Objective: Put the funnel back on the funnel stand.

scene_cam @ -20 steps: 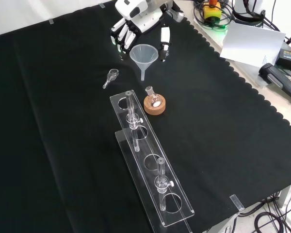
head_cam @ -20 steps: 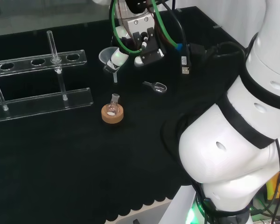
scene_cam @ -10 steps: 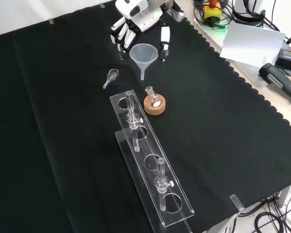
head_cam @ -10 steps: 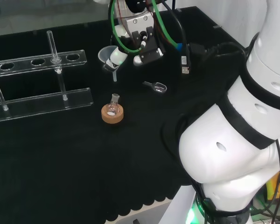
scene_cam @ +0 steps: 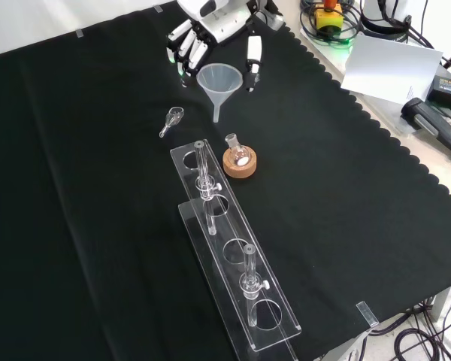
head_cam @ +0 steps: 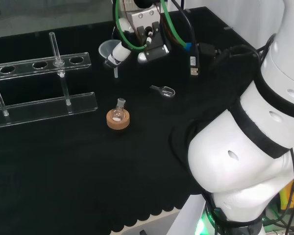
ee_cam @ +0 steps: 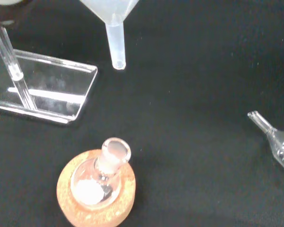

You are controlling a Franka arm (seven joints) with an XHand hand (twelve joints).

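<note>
The hand (scene_cam: 214,26) is shut on a clear plastic funnel (scene_cam: 219,81), pinching its rim between fingers and thumb and holding it upright above the cloth. In the head view the funnel (head_cam: 109,53) hangs near the right end of the clear funnel stand (head_cam: 39,63), whose top bar has several round holes. In the front view the stand (scene_cam: 233,248) runs from the middle toward the near edge. The funnel's spout (ee_cam: 116,45) points down, in the air beyond the stand's base (ee_cam: 47,90).
A small round flask with white powder sits on a cork ring (scene_cam: 239,162) (head_cam: 118,117) (ee_cam: 97,189) beside the stand's end. A small glass scoop (scene_cam: 171,120) (head_cam: 162,90) (ee_cam: 274,142) lies on the cloth nearby. Papers and cables lie past the cloth's scalloped edge.
The hand has lifted the funnel and carried it left in the head view, closer to the stand's right end. The flask and scoop have not moved.
</note>
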